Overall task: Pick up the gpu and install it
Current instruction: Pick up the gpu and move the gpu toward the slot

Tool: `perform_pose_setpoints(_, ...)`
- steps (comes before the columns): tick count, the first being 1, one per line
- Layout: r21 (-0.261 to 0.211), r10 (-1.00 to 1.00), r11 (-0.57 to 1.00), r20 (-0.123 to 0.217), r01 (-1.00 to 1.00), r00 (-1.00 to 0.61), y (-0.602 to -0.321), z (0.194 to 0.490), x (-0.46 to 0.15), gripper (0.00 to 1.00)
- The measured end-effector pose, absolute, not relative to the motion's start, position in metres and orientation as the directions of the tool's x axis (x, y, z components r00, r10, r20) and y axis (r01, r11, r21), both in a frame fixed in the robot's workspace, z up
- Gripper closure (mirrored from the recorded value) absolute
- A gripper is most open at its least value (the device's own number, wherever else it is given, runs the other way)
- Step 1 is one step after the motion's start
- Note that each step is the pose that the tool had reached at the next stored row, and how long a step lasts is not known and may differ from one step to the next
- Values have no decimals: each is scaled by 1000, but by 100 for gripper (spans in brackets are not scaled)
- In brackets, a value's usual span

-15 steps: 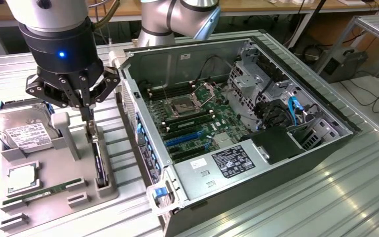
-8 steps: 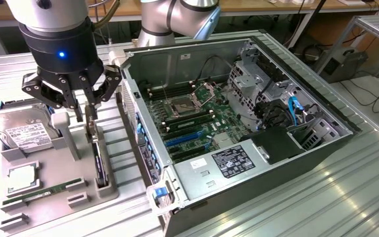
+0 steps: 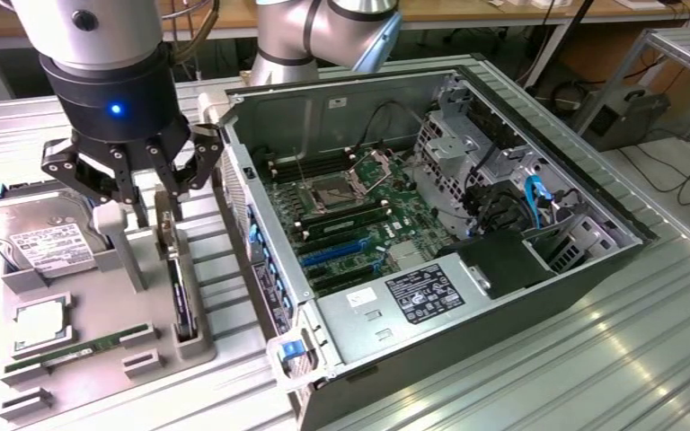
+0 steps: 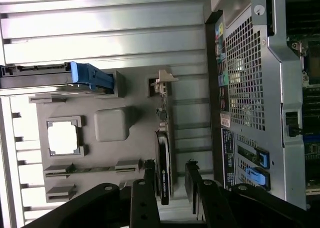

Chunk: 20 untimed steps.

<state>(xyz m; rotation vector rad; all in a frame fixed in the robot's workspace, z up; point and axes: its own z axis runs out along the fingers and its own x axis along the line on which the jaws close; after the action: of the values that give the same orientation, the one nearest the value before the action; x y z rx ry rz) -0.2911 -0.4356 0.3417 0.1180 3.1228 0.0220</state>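
Observation:
The gpu point(image 3: 179, 296) is a thin black card standing on edge in a slot of the grey holder tray point(image 3: 93, 310), with its silver bracket point(image 3: 166, 235) at the far end. In the wrist view the gpu point(image 4: 163, 163) runs lengthwise between my two fingers point(image 4: 149, 175), its bracket point(image 4: 162, 82) farther off. My gripper point(image 3: 162, 214) hangs open just over the card's bracket end, one finger on each side of it and nothing gripped. The gripper point(image 4: 170, 177) straddles the card's line in the wrist view too.
The open computer case point(image 3: 585, 260) lies at the exterior view's right, motherboard up, with blue expansion slots point(image 3: 333, 256). The tray also holds a silver hard drive point(image 3: 39, 238), a processor chip point(image 3: 39, 321) and a green memory stick point(image 3: 75, 350). The case's perforated rear wall point(image 4: 242, 78) stands close beside the tray.

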Motion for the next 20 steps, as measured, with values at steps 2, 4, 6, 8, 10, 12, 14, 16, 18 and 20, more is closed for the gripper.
perform_pose_setpoints(2, 15, 76, 997, -16, 75, -997, -436, 338, -291, 62)
perform_pose_setpoints(4, 15, 76, 997, -16, 75, -997, -436, 334, -291, 62)
perform_pose_setpoints(6, 15, 76, 997, -16, 75, -997, -436, 330, -291, 62)
perform_pose_setpoints(8, 15, 76, 997, -16, 75, -997, -436, 327, -291, 62)
perform_pose_setpoints(10, 15, 75, 997, -16, 75, -997, -437, 323, -291, 62)
perform_pose_setpoints(12, 15, 74, 997, -16, 74, -997, -437, 319, -291, 62)
perform_pose_setpoints(14, 15, 72, 997, -16, 72, -997, -439, 314, -291, 62)
perform_pose_setpoints(16, 15, 72, 997, -16, 72, -997, -440, 308, -291, 62)
perform_pose_setpoints(18, 15, 72, 997, -16, 72, -997, -441, 305, -291, 62)
perform_pose_setpoints(20, 15, 72, 997, -15, 72, -997, -443, 301, -291, 62)
